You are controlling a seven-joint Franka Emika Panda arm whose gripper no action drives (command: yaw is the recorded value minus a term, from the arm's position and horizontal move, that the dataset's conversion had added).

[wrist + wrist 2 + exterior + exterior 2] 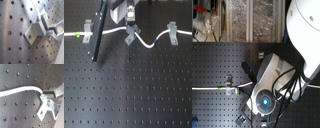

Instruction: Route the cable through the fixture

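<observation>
Surface: black perforated breadboard (129,95) beneath the gripper, bolt holes in a regular grid; shelves of clutter beyond the arm in the second exterior view.
Arm: white Panda body (304,35) filling the second exterior view's right, descending steeply onto the board.
Gripper: hanging (130,22) directly above the slanted clip in the first exterior view; one grey finger (58,27) seen in the first wrist view right beside the bracket; opening width and any grasp impossible to tell, jaws mostly out of frame.
Cable: long white cord (114,31) running across the board, passing right below the gripper, dipping past the slanted clip, then rising toward the far clip; green band (75,35) well away on one side, blue band (156,41) near on the other; curving into the clip just ahead of the finger in the second wrist view (22,89).
Fixture: small grey Y-shaped bracket (130,36) set diagonally, immediately under the fingertips; close-up (37,27) showing a bolted foot and raised prongs with the cord at them; fully seated or merely resting against, unclear.
Other clips: two square-facing grey clips (86,31) and (171,29), well to either side of the gripper.
Handling: probably light, limp, smooth-jacketed; likely to sag and spring back from bends; not fragile.
Grasp spot: best pinched close beside the fixture, between it and the blue band, for control of the slack.
</observation>
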